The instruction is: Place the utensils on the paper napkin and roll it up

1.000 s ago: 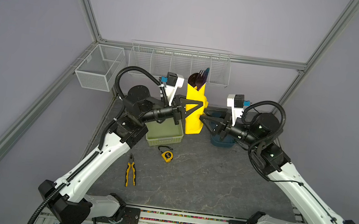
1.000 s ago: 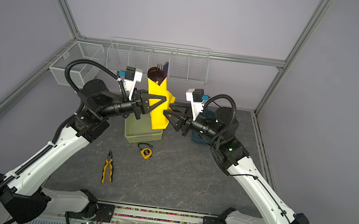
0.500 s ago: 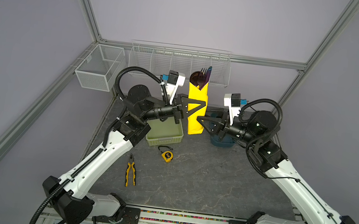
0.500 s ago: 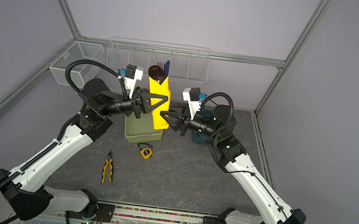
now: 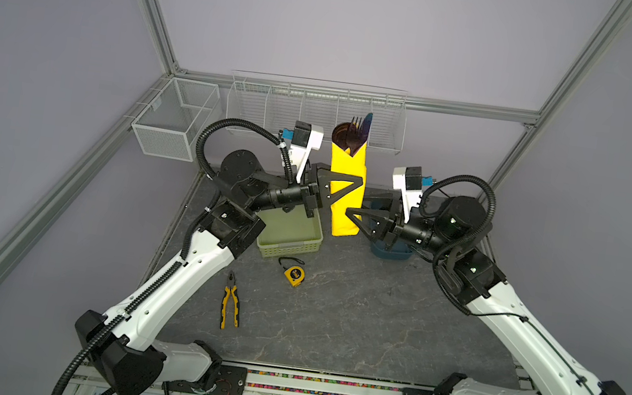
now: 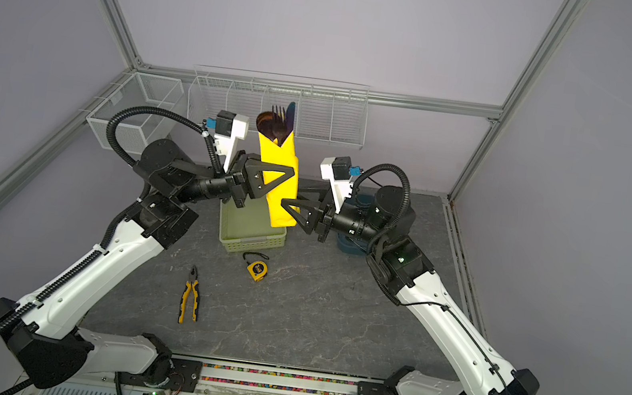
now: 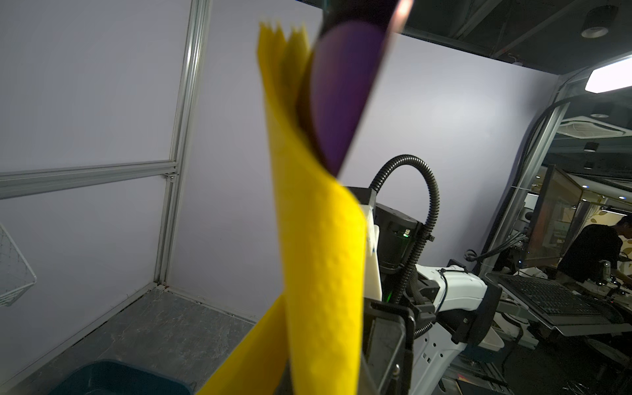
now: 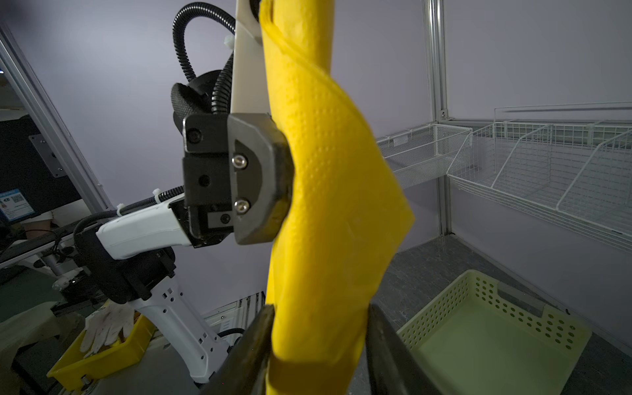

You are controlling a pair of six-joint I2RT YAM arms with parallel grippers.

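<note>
Right arm has edged left since the earlier frame, bringing the right gripper (image 8: 319, 328) to the lower end of the rolled paper napkin (image 5: 348, 165), which has itself barely shifted. Wrapped round the utensils (image 5: 351, 136), it stands upright in the air over the far middle of the tabletop (image 5: 352, 317), purplish heads protruding above. On the left gripper (image 5: 349, 186) the jaws are clenched on its midsection. Right jaws flank the bottom, at the paper; whether they press cannot be told. Assessment: light, soft, easily torn paper round stiff slim handles that may slide out below; hold gently where handles back the paper.
</note>
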